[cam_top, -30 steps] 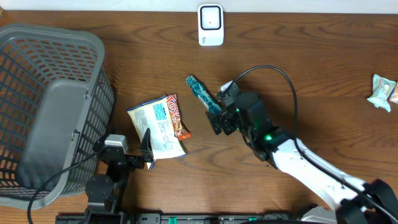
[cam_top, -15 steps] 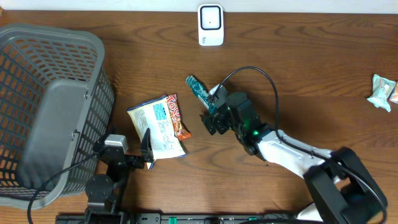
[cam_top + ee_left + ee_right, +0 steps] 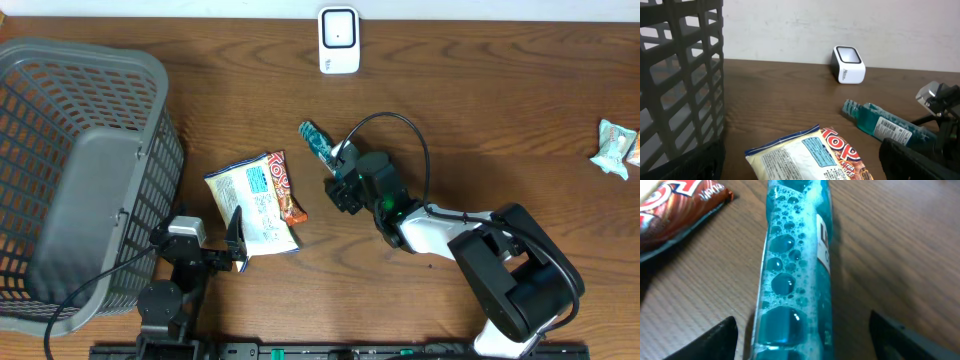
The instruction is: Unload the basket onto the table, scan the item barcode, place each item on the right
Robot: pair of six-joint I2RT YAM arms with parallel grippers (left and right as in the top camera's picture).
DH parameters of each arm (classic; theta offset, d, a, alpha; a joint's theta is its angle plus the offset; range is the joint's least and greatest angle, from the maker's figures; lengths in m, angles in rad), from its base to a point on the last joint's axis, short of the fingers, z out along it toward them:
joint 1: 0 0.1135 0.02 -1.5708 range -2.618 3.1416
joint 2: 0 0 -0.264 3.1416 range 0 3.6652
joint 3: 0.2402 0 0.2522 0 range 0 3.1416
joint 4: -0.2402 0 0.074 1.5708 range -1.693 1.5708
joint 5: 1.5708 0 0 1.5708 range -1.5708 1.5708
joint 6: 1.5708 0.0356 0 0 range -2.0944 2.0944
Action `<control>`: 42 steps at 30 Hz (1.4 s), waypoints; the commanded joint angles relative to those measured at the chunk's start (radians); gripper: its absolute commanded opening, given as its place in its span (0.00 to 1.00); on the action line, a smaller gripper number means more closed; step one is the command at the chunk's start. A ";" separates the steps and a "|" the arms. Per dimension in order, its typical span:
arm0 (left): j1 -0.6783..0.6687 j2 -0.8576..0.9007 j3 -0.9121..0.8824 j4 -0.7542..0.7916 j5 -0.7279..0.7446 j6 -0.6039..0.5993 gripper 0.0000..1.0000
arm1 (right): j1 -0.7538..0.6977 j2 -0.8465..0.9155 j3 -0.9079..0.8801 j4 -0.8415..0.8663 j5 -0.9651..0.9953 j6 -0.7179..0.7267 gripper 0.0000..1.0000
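A clear tube of teal liquid [image 3: 318, 141] with a barcode label [image 3: 891, 129] lies on the wooden table, below the white scanner [image 3: 339, 40]. My right gripper [image 3: 339, 175] is at the tube's lower end. In the right wrist view the tube [image 3: 795, 275] lies between the two black fingers [image 3: 719, 339], with a gap on each side, so the right gripper [image 3: 807, 339] is open. My left gripper [image 3: 238, 245] rests open at the table's front, just below a snack packet [image 3: 255, 198].
A grey mesh basket [image 3: 80, 180] fills the left side, close to the left arm. The snack packet [image 3: 810, 157] lies between the left fingers' line of sight and the tube. Small wrapped sweets [image 3: 615, 148] sit at the far right edge.
My right arm has moved slightly left and down to the tube, and its jaws have narrowed around the tube's end. The left arm has not moved.
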 commanded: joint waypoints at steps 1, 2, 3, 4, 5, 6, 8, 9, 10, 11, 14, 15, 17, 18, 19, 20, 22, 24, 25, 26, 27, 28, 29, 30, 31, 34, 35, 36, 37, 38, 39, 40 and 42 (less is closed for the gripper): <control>0.005 -0.005 -0.026 -0.017 -0.002 -0.005 0.98 | 0.001 0.007 0.000 0.008 0.019 -0.017 0.70; 0.005 -0.005 -0.026 -0.017 -0.002 -0.005 0.98 | 0.001 0.008 0.000 0.006 0.019 -0.017 0.64; 0.005 -0.005 -0.026 -0.017 -0.002 -0.005 0.98 | 0.001 0.010 0.000 0.004 0.019 -0.017 0.54; 0.005 -0.005 -0.026 -0.017 -0.002 -0.005 0.98 | 0.001 0.010 -0.001 0.002 0.019 -0.017 0.44; 0.005 -0.005 -0.026 -0.017 -0.002 -0.005 0.98 | 0.001 0.010 0.000 -0.003 0.019 -0.017 0.38; 0.005 -0.005 -0.026 -0.017 -0.002 -0.005 0.98 | 0.001 0.010 -0.001 -0.005 0.019 -0.014 0.31; 0.005 -0.005 -0.026 -0.017 -0.002 -0.005 0.98 | 0.001 0.010 0.000 -0.006 0.019 -0.013 0.20; 0.005 -0.005 -0.026 -0.017 -0.002 -0.005 0.98 | 0.001 0.010 0.000 -0.008 0.019 -0.013 0.17; 0.005 -0.005 -0.026 -0.017 -0.002 -0.005 0.98 | 0.001 0.010 0.000 -0.008 0.019 -0.013 0.11; 0.005 -0.005 -0.026 -0.017 -0.002 -0.005 0.98 | 0.001 0.008 0.000 -0.008 0.019 -0.013 0.07; 0.005 -0.005 -0.026 -0.017 -0.002 -0.005 0.98 | 0.001 -0.021 0.000 -0.008 0.019 0.012 0.01; 0.005 -0.005 -0.026 -0.017 -0.002 -0.005 0.98 | 0.001 -0.064 0.000 -0.023 0.019 0.045 0.01; 0.005 -0.005 -0.026 -0.017 -0.002 -0.005 0.98 | 0.001 -0.124 0.000 -0.053 0.018 0.067 0.01; 0.005 -0.005 -0.026 -0.017 -0.002 -0.005 0.98 | 0.001 -0.164 0.000 -0.076 0.010 0.065 0.01; 0.005 -0.005 -0.026 -0.017 -0.002 -0.005 0.98 | 0.001 -0.203 0.000 -0.098 0.006 0.065 0.01; 0.005 -0.005 -0.026 -0.017 -0.002 -0.005 0.98 | 0.001 -0.243 0.000 -0.121 0.003 0.065 0.01; 0.005 -0.005 -0.026 -0.017 -0.002 -0.005 0.98 | 0.001 -0.336 0.000 -0.183 -0.014 0.066 0.01; 0.005 -0.005 -0.026 -0.017 -0.002 -0.005 0.98 | 0.001 -0.431 0.000 -0.260 -0.065 0.070 0.01; 0.005 -0.005 -0.026 -0.017 -0.002 -0.005 0.98 | 0.001 -0.480 0.000 -0.306 -0.092 0.097 0.01; 0.005 -0.005 -0.026 -0.017 -0.002 -0.005 0.98 | 0.001 -0.523 0.000 -0.348 -0.111 0.128 0.01; 0.005 -0.005 -0.026 -0.017 -0.002 -0.005 0.98 | 0.001 -0.564 0.000 -0.391 -0.132 0.163 0.01; 0.005 -0.005 -0.026 -0.017 -0.002 -0.005 0.98 | 0.001 -0.614 0.000 -0.445 -0.160 0.218 0.01; 0.005 -0.005 -0.026 -0.017 -0.002 -0.005 0.98 | 0.000 -0.654 0.000 -0.489 -0.189 0.279 0.01; 0.005 -0.005 -0.026 -0.017 -0.002 -0.005 0.98 | -0.003 -0.700 0.000 -0.543 -0.235 0.359 0.01; 0.005 -0.005 -0.026 -0.017 -0.002 -0.005 0.98 | -0.007 -0.736 0.000 -0.586 -0.284 0.434 0.01; 0.005 -0.005 -0.026 -0.017 -0.002 -0.005 0.98 | -0.023 -0.840 0.000 -0.701 -0.505 0.626 0.01; 0.005 -0.005 -0.026 -0.017 -0.002 -0.005 0.98 | -0.023 -0.864 0.000 -0.723 -0.574 0.651 0.01; 0.005 -0.005 -0.026 -0.017 -0.002 -0.005 0.98 | -0.023 -0.885 0.000 -0.740 -0.639 0.661 0.01; 0.005 -0.005 -0.026 -0.017 -0.002 -0.005 0.98 | -0.022 -0.900 -0.001 -0.751 -0.693 0.667 0.01; 0.005 -0.005 -0.026 -0.017 -0.002 -0.005 0.98 | -0.020 -0.916 0.000 -0.762 -0.751 0.668 0.01; 0.005 -0.005 -0.026 -0.017 -0.002 -0.005 0.98 | -0.019 -0.928 0.000 -0.772 -0.799 0.669 0.01; 0.005 -0.005 -0.026 -0.017 -0.002 -0.005 0.98 | -0.019 -0.937 0.000 -0.779 -0.832 0.669 0.01; 0.005 -0.005 -0.026 -0.017 -0.002 -0.005 0.98 | -0.019 -0.956 0.000 -0.801 -0.882 0.672 0.01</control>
